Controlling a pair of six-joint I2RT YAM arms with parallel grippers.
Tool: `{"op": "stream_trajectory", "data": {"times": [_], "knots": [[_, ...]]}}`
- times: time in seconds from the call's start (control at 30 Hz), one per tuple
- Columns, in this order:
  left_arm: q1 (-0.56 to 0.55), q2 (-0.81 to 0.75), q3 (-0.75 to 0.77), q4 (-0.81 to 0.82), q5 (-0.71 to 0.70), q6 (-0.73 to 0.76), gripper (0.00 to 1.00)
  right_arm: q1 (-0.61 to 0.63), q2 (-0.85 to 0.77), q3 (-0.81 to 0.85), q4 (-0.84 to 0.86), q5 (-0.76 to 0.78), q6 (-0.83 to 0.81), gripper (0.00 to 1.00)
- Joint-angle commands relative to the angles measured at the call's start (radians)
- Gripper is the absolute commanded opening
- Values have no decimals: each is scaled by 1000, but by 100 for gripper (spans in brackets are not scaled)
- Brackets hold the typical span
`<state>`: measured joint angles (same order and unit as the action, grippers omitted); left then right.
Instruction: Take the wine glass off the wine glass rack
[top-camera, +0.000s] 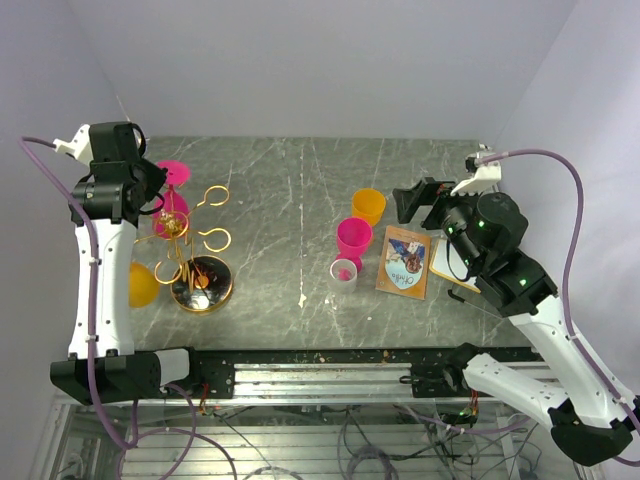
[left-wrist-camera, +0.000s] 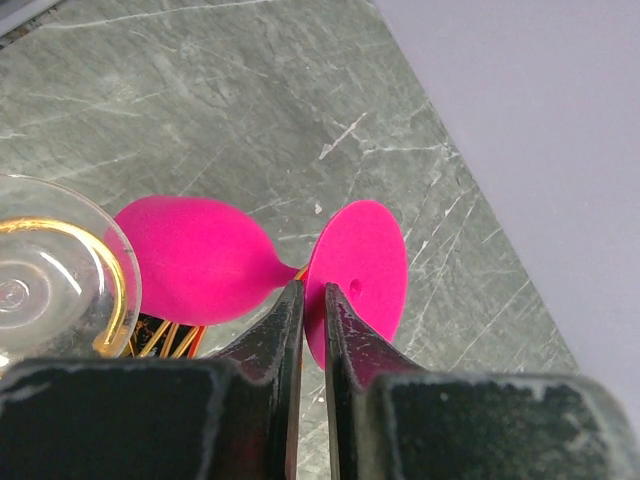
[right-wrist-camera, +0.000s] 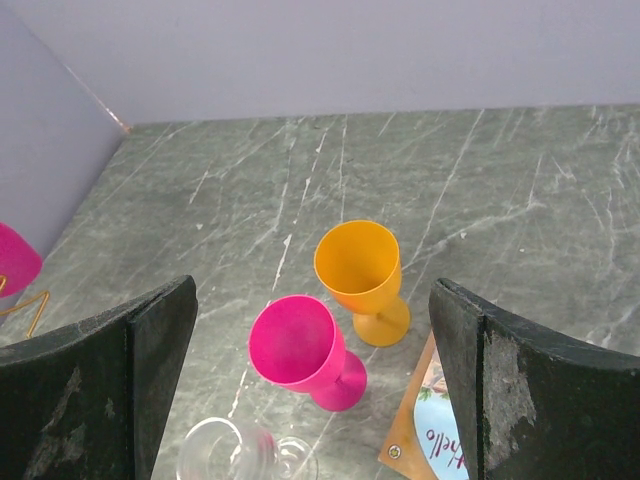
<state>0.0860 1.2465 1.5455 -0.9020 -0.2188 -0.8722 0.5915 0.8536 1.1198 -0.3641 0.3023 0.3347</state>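
The gold wire wine glass rack (top-camera: 195, 250) stands on its round shiny base (top-camera: 203, 287) at the table's left. A pink wine glass (top-camera: 172, 190) hangs on one of its arms, bowl (left-wrist-camera: 190, 260) to the left and foot (left-wrist-camera: 362, 265) to the right in the left wrist view. My left gripper (left-wrist-camera: 312, 295) is shut on the rim of the glass's foot; it also shows in the top view (top-camera: 158, 190). An orange glass (top-camera: 143, 285) hangs on the rack's left side. My right gripper (top-camera: 412, 200) is open and empty, above the table's right half (right-wrist-camera: 312, 290).
An orange glass (right-wrist-camera: 362, 275), a pink glass (right-wrist-camera: 300, 350) and a clear glass (right-wrist-camera: 235, 455) stand mid-table beneath the right gripper. A picture card (top-camera: 405, 260) lies beside them. A clear glass (left-wrist-camera: 45, 275) sits at a gold rack loop left of the left gripper's fingers. Walls close the back and sides.
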Motion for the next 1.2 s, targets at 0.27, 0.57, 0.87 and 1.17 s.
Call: {"op": "stream_trajectory", "data": {"times": [0.27, 0.57, 0.87, 1.17], "knots": [[33, -57, -18, 18, 28, -66, 10, 6, 13, 6, 11, -24, 6, 100], [56, -45, -27, 44, 115, -110, 7, 7, 18, 5, 11, -26, 9, 100], [78, -108, -89, 89, 157, -193, 7, 9, 22, 6, 8, -21, 7, 100], [92, -178, -171, 103, 169, -293, 7, 11, 16, -1, 10, -20, 7, 100]]}}
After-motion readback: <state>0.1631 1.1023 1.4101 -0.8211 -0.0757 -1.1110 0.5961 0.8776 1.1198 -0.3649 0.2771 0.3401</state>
